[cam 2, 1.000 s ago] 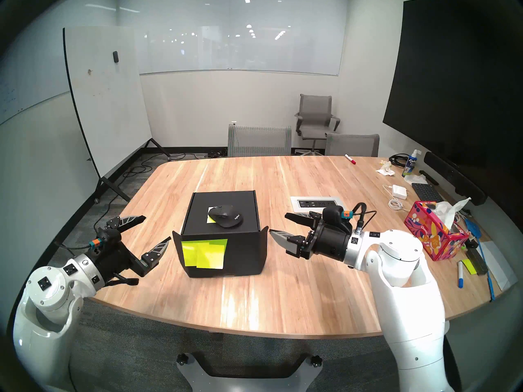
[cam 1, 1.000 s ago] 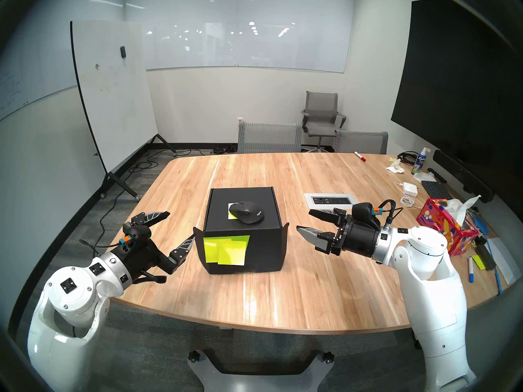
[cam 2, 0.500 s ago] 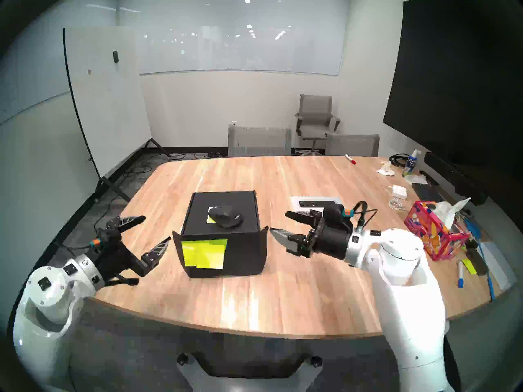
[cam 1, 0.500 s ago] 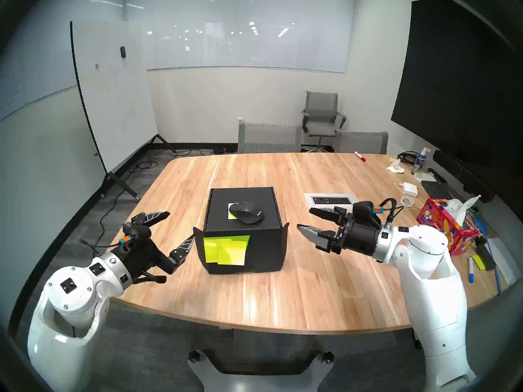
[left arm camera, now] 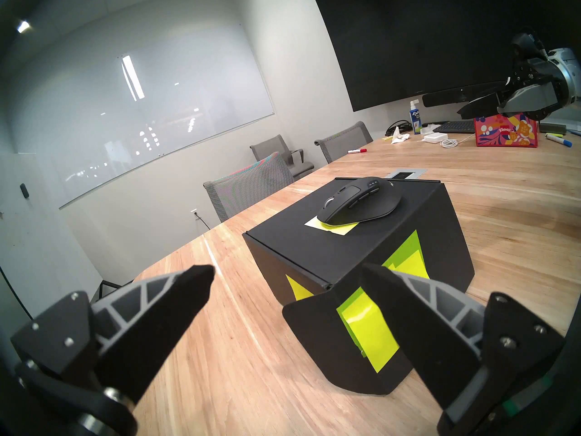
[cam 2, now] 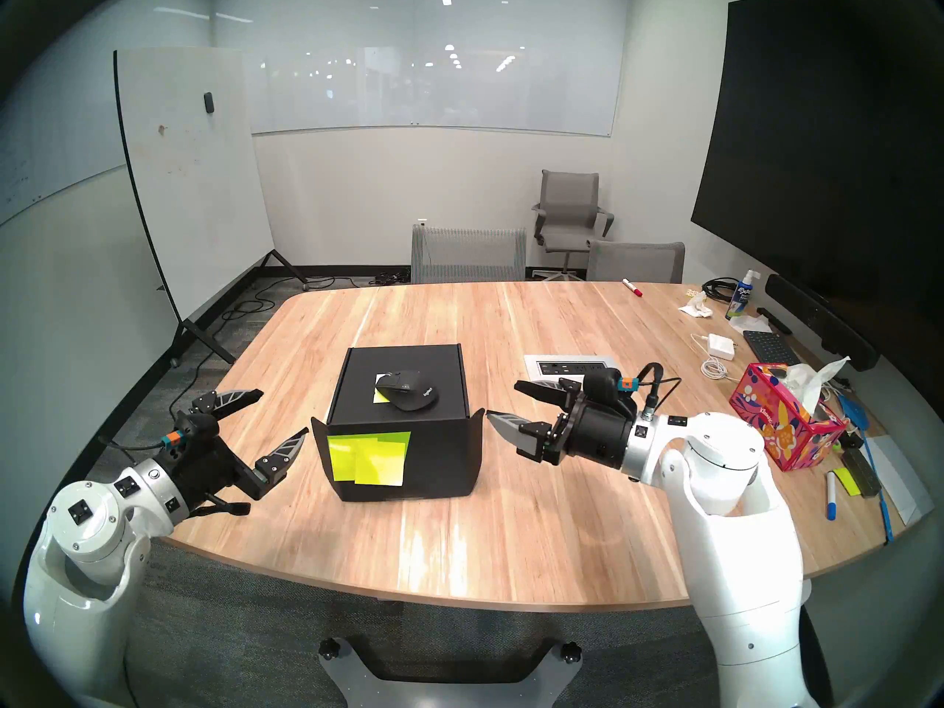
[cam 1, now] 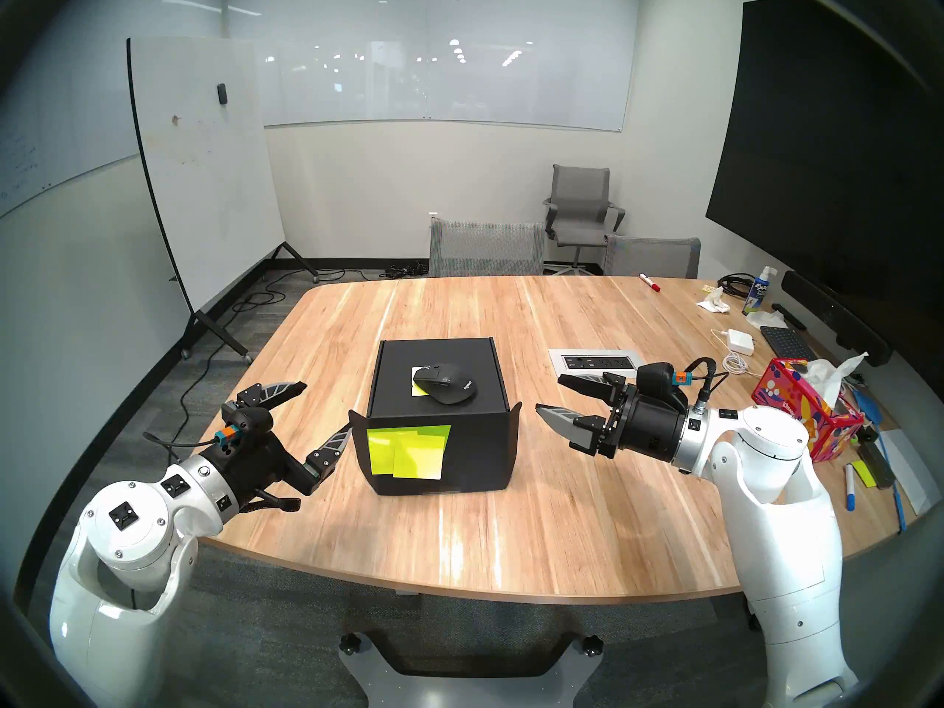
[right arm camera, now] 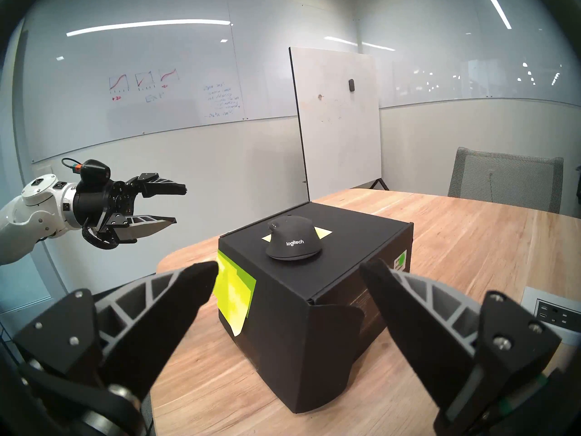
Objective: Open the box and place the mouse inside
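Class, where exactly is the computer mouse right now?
In the head view, the mouse sits on top of the closed black box, partly over a yellow sticky note, midway between both open grippers.

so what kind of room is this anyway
Most likely an office meeting room: a big wooden table with office chairs, a rolling whiteboard and a large dark wall screen.

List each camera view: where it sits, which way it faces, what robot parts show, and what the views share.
Head stereo left: high on the head, looking down at the table; both arms, left gripper, right gripper.
Head stereo right: beside it, nearly the same picture.
Left wrist: beside the box, facing the black screen; own fingers, right gripper far off.
Right wrist: opposite side, facing the whiteboard; own fingers, left gripper beyond.
Shared: all show the mouse on the closed box.
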`<state>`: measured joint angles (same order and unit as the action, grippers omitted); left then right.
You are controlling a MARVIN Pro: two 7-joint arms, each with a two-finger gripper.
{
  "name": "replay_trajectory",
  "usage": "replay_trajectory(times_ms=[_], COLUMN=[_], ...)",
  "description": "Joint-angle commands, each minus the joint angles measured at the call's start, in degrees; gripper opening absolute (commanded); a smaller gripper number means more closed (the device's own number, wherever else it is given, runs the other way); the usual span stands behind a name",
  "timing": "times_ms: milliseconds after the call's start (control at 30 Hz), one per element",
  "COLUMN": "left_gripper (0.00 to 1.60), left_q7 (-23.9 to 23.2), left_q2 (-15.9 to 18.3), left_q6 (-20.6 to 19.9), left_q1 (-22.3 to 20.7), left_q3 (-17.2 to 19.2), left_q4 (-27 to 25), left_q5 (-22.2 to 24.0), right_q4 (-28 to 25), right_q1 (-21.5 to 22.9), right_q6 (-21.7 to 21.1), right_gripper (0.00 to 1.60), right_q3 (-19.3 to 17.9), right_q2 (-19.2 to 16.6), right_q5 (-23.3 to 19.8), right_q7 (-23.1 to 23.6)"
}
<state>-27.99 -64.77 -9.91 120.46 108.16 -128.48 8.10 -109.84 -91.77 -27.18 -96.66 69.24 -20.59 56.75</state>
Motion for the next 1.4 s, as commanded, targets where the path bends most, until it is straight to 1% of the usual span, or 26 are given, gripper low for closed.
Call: replay_trajectory(times_ms=[0, 467, 567, 600, 667, 700, 900, 1033, 1067, 1133, 1367], left_gripper=[1.6, 1.6, 1.6, 1.6, 1.6, 1.6, 1.6, 1.6, 1.6, 1.6, 1.6], left_q7=[-0.1, -0.1, -0.1, -0.1, -0.1, -0.1, -0.1, -0.1, -0.1, -0.1, -0.1], left_q2=[0.1, 0.1, 0.1, 0.1, 0.1, 0.1, 0.1, 0.1, 0.1, 0.1, 0.1], left_q6=[0.3, 0.3, 0.3, 0.3, 0.3, 0.3, 0.3, 0.3, 0.3, 0.3, 0.3], left_q1=[0.1, 0.1, 0.1, 0.1, 0.1, 0.1, 0.1, 0.1, 0.1, 0.1, 0.1], left_q3=[0.0, 0.0, 0.0, 0.0, 0.0, 0.0, 0.0, 0.0, 0.0, 0.0, 0.0], left_q4=[-1.0, -1.0, -0.9, -0.9, -0.9, -0.9, -0.9, -0.9, -0.9, -0.9, -0.9], left_q5=[0.0, 0.0, 0.0, 0.0, 0.0, 0.0, 0.0, 0.0, 0.0, 0.0, 0.0], right_q4=[-0.7, -0.7, -0.7, -0.6, -0.5, 0.1, 2.1, 4.0, 5.3, 5.9, 11.1], right_q1=[0.8, 0.8, 0.9, 1.0, 1.0, 1.2, 2.0, 3.7, 4.8, 5.2, 8.6], right_q6=[0.1, 0.0, -0.2, 0.0, 0.2, 0.5, 2.2, 3.3, 3.8, 3.9, 6.8], right_gripper=[1.6, 1.6, 1.6, 1.6, 1.6, 1.6, 1.6, 1.6, 1.6, 1.6, 1.6], right_q3=[-0.1, -0.2, -0.3, -0.4, -0.5, -0.4, 0.0, 0.8, 1.2, 1.4, 3.2], right_q2=[0.1, 0.3, -0.3, -1.0, -1.1, -1.9, -2.8, -3.8, -4.1, -4.3, -5.0], right_q5=[-0.1, 0.1, 0.1, 0.4, 0.3, 0.2, 0.4, 0.3, 0.2, 0.2, 0.4], right_q7=[-0.1, 0.1, 0.6, 1.3, 1.6, 2.8, 4.7, 6.9, 7.8, 8.2, 11.2])
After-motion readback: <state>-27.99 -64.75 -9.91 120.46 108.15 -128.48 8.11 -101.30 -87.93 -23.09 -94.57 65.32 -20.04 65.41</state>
